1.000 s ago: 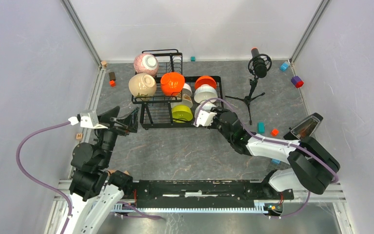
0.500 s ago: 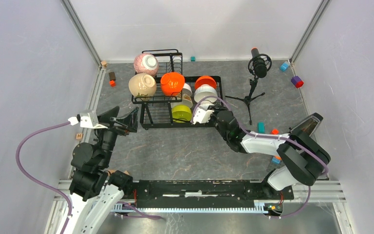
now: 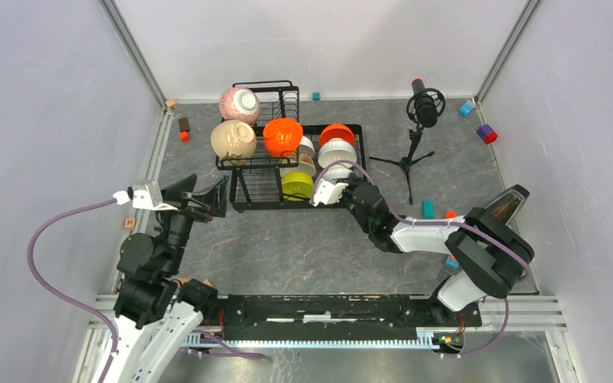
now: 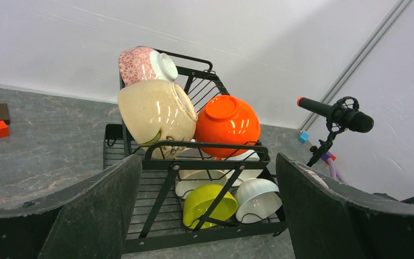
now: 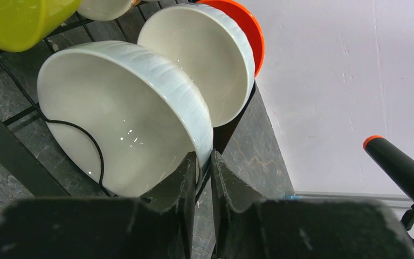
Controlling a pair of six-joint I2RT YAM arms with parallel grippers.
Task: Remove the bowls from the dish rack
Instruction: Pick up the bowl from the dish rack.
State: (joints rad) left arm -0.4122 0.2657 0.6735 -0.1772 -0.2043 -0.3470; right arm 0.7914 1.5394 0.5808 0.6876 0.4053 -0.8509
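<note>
right wrist view: my right gripper (image 5: 204, 162) is clenched on the near rim of the front white bowl (image 5: 124, 124), one finger inside the lip and one outside; the bowl stands on edge in the lower tray of the rack (image 3: 271, 206), at its front right corner; a wire prong (image 5: 99, 156) curves up across the bowl's inside; a second white bowl (image 5: 199, 59) stands just behind it, seemingly touching, with an orange bowl (image 5: 250, 32) behind that and a lime bowl (image 5: 16, 19) to the left; none has left the rack. my left gripper (image 3: 210, 197) hangs wide open off the rack's left front corner, holding nothing; it faces the beige bowl (image 4: 156, 113) on the upper shelf.

what worries me from here: the grip is a thin pinch on a glossy lip, so i judge the bowl may swing or slip once its weight comes off the wires; if i pull toward me rather than up, the prong could catch the inside and drag the rack or tear the bowl loose; the second white bowl may tip forward when its neighbour goes; a wide swing right risks the mic stand (image 3: 407, 159).
</note>
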